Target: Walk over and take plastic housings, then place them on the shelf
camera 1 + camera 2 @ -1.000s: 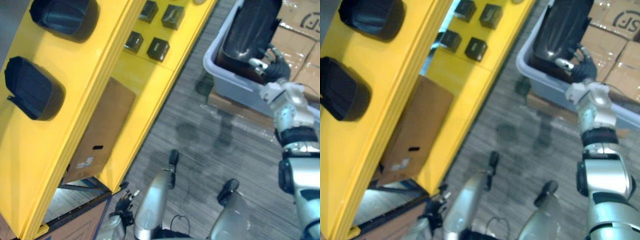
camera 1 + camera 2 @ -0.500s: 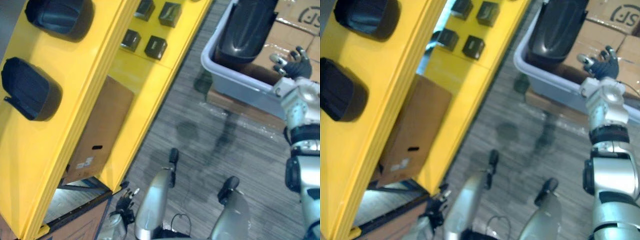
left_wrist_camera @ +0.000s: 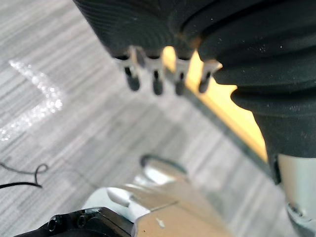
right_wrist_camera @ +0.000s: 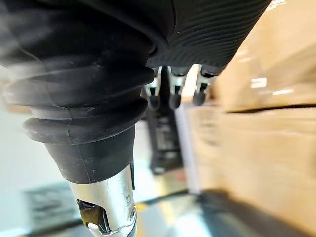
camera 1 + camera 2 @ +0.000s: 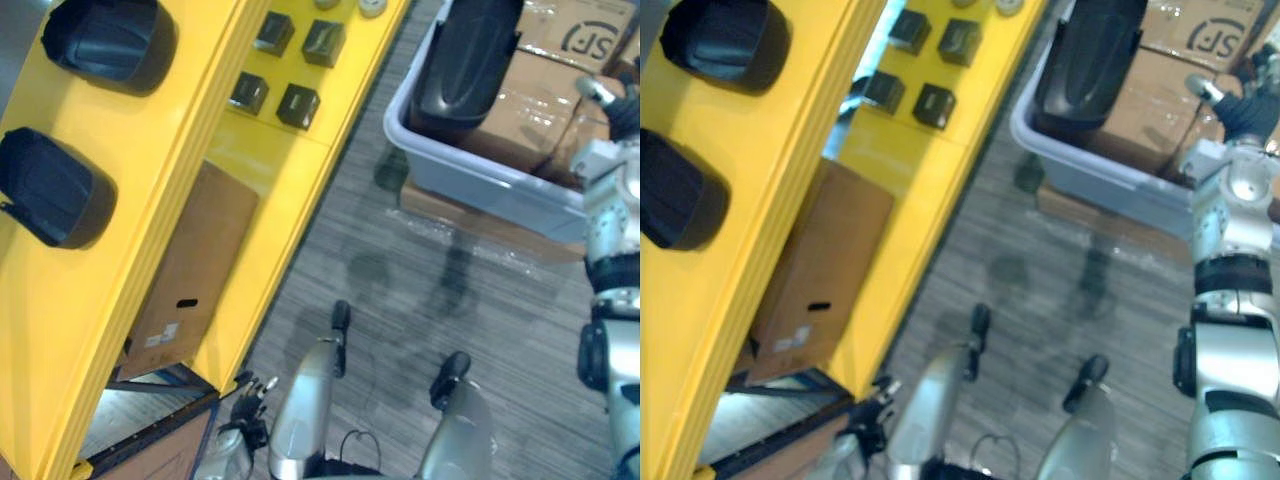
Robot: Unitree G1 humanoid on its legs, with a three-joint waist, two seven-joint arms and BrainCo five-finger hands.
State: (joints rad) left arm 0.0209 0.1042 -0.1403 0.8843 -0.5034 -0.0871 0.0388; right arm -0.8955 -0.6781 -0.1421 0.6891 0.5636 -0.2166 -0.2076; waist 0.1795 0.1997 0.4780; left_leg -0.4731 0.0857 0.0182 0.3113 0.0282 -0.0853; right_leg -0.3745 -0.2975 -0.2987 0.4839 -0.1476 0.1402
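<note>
At upper right, grey bin holds large black plastic housing, sticking up above rim. Right hand hovers beside bin over cardboard boxes, fingers loosely extended, empty. Left hand hangs low by yellow shelf, fingers straight, empty. Two more housings lie on shelf; small black boxes on next level.

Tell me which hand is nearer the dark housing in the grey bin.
Right. The right hand is up close by the grey bin, near the cardboard boxes, apart from the housing. The left hand hangs low by the yellow shelf, far across the floor.
</note>
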